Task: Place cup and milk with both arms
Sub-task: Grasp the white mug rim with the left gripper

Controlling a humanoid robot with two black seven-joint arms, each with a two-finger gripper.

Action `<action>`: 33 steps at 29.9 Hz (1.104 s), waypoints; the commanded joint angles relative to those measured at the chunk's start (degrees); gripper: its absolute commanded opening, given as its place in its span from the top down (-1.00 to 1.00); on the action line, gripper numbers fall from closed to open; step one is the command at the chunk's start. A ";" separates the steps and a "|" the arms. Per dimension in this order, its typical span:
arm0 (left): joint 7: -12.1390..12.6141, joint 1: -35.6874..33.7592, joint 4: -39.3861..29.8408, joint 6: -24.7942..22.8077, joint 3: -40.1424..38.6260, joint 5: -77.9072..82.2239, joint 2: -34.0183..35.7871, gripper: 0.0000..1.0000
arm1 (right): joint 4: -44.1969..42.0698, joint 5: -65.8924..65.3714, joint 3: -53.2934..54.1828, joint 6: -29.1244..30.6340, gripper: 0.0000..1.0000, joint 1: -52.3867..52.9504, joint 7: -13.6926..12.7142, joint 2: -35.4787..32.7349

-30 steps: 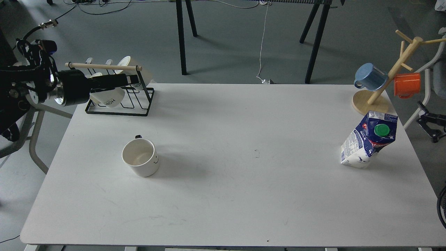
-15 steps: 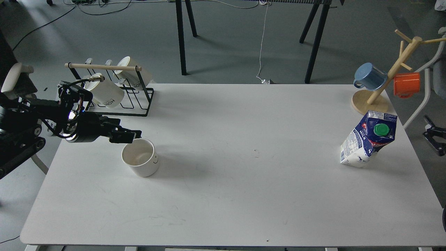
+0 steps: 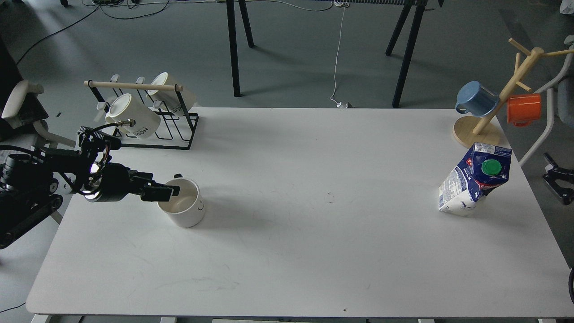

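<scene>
A white cup stands upright on the left part of the white table, its small black handle at the far side. My left gripper comes in low from the left, and its dark tip lies at the cup's left rim. I cannot tell its two fingers apart or whether they hold the rim. A blue and white milk carton with a green cap stands leaning near the table's right edge. A dark part of my right arm shows beyond that edge, apart from the carton, and its fingers are unclear.
A black wire rack with a wooden bar holds white mugs at the back left. A wooden mug tree with a blue mug and an orange mug stands at the back right, just behind the carton.
My left arm has come down from in front of the rack to the cup, and its tip has reached the cup's left rim. The dark part at the right edge has shifted slightly. Cup and carton have not moved.
</scene>
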 commanded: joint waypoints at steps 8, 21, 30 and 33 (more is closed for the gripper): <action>-0.01 0.58 3.91 -0.10 0.04 2.23 -2.91 -0.85 | -0.19 0.00 -0.01 0.00 -0.90 -0.56 0.08 0.00; -0.01 2.43 4.09 3.86 1.44 3.11 -3.00 0.03 | -0.19 -0.09 -0.01 0.00 -0.90 -1.26 0.08 0.18; -0.01 2.34 4.18 8.34 2.06 3.02 -2.91 0.82 | -0.19 0.00 -0.01 0.00 -0.90 -1.35 0.08 0.18; -0.01 2.34 4.18 8.43 2.06 3.02 -2.56 0.87 | -0.19 0.00 -0.01 0.00 -0.90 -1.35 0.08 0.18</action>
